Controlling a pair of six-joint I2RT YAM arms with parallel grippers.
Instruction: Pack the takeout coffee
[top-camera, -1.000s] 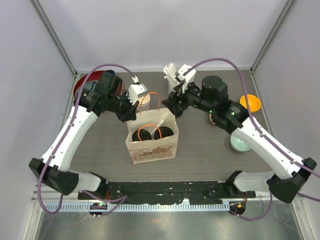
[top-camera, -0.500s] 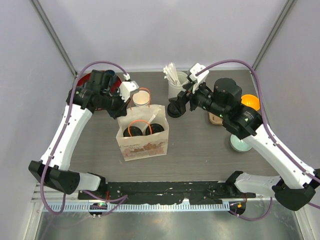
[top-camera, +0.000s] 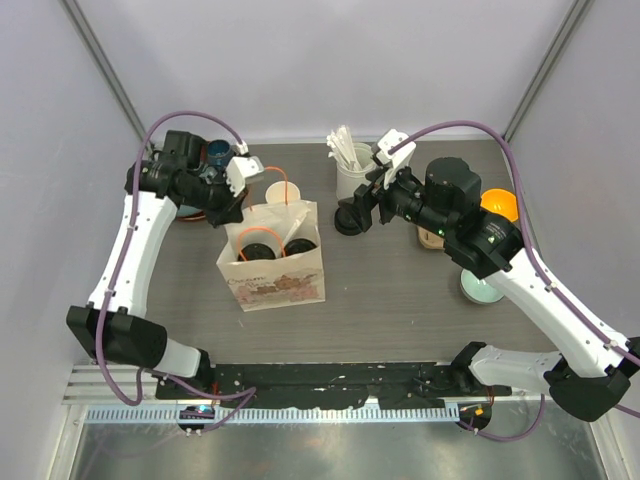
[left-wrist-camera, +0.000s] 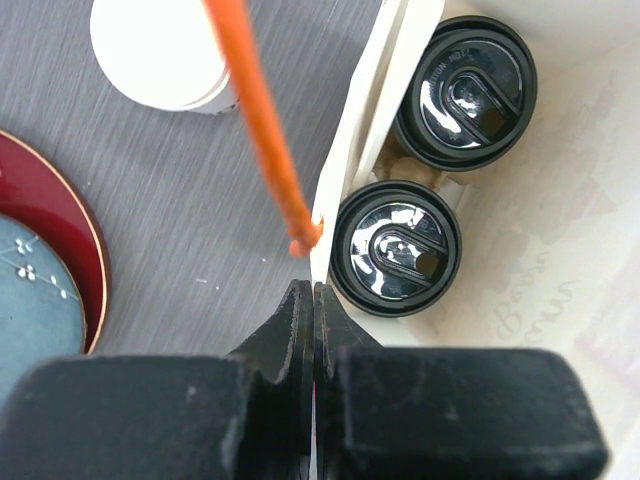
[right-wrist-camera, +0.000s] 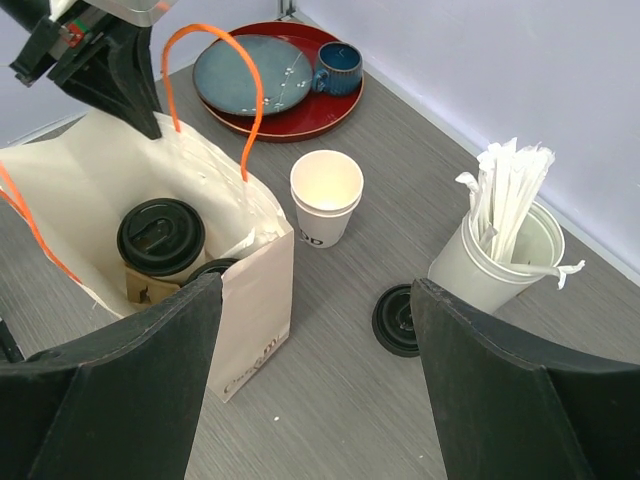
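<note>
At left, pinches the soft rim of the paper bag (top-camera: 275, 285) in the left gripper (left-wrist-camera: 313, 300), jaws pressed together, beside the orange handle (left-wrist-camera: 262, 130). Inside, holds two lidded cups (left-wrist-camera: 395, 248), seemingly in a carrier (right-wrist-camera: 150, 285). Just beyond, shows a light, crushable open cup (right-wrist-camera: 326, 195), best taken around its wall; right of it, a black lid (right-wrist-camera: 400, 320). Hangs the right gripper (right-wrist-camera: 318, 290) spread and empty.

The grey wood-grain table (top-camera: 400, 300) carries a paper bag (top-camera: 275, 285) standing open, a white paper cup (right-wrist-camera: 325, 200) just behind it, a loose black lid (right-wrist-camera: 398, 320) beside a tub of white sticks (right-wrist-camera: 495, 265), a red tray (right-wrist-camera: 300, 122) back left, and an orange bowl (top-camera: 503, 204) far right.
</note>
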